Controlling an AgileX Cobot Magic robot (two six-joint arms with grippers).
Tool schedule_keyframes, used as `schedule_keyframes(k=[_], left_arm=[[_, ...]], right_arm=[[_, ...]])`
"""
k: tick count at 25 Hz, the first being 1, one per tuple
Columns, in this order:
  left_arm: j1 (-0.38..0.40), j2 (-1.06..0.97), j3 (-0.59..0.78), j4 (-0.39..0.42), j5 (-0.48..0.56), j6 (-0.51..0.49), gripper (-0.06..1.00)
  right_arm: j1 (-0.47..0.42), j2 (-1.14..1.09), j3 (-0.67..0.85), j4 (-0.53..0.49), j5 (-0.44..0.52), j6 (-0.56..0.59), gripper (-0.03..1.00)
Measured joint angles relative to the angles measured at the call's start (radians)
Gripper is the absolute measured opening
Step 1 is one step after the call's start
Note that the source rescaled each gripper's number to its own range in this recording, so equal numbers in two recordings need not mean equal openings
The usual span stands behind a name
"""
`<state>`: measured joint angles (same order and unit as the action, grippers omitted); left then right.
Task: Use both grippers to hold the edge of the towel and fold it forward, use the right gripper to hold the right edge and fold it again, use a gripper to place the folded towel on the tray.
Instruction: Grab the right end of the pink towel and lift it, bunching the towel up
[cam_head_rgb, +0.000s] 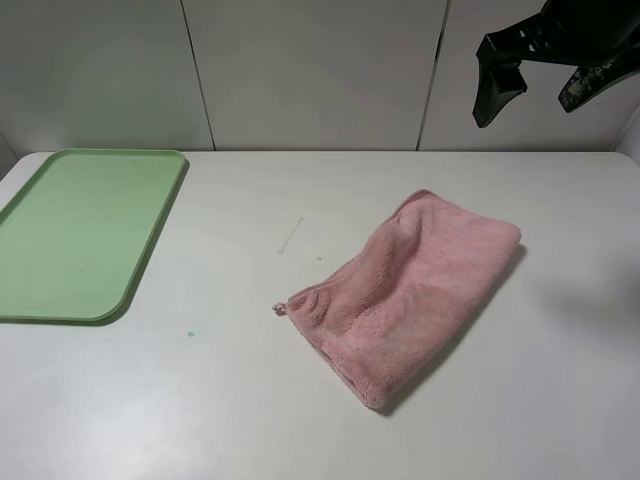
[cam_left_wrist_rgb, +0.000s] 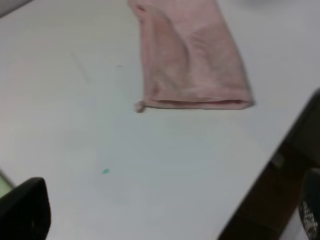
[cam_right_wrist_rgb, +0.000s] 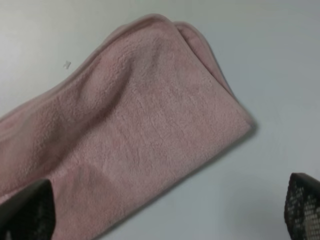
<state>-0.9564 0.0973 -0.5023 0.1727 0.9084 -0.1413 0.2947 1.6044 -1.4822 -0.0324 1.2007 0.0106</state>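
The towel (cam_head_rgb: 405, 295) lies folded into a long band, slanting across the table (cam_head_rgb: 250, 400) right of centre, well apart from the tray (cam_head_rgb: 80, 230) at the far left. My right fingers (cam_head_rgb: 495, 80) hang spread wide and empty, high above its far right end. Both dark tips of my left fingers (cam_left_wrist_rgb: 25, 212) show, spread wide open. For the second fold, I judge I should descend onto the right end's hem and pinch every layer together.
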Motion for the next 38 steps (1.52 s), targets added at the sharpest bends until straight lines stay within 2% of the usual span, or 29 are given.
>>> schedule_keyframes(k=[2,5,11,15,18,21,24,28,32,38], left_arm=[[0.074,0.000,0.000,0.009,0.000,0.000,0.99],[0.230,0.000,0.000,0.011,0.000,0.002,0.99],[0.588,0.000,0.000,0.011,-0.001,0.002,0.99],[0.773,0.000,0.000,0.011,-0.001,0.003,0.99],[0.871,0.000,0.000,0.012,-0.001,0.003,0.99],[0.913,0.000,0.000,0.013,-0.001,0.003,0.99],[0.917,0.000,0.000,0.013,-0.001,0.003,0.99],[0.917,-0.001,0.001,0.013,-0.002,0.003,0.99],[0.917,-0.068,0.005,0.013,-0.006,0.003,0.99],[0.918,-0.102,0.005,0.013,-0.016,0.003,0.99]], right_arm=[[0.000,0.000,0.000,0.000,0.000,-0.001,1.00],[0.000,0.000,0.000,0.000,0.000,-0.001,1.00],[0.000,0.000,0.000,0.000,0.000,0.004,1.00],[0.000,0.000,0.000,0.001,0.000,0.021,1.00],[0.000,0.000,0.000,0.002,0.000,0.030,1.00],[0.000,0.000,0.000,0.002,0.000,0.033,1.00],[0.000,0.003,0.000,0.002,-0.003,0.028,1.00],[0.000,0.017,0.001,0.002,-0.053,-0.011,1.00],[0.000,0.047,0.010,0.003,-0.100,-0.078,1.00],[0.000,0.133,0.034,0.004,-0.158,-0.258,1.00]])
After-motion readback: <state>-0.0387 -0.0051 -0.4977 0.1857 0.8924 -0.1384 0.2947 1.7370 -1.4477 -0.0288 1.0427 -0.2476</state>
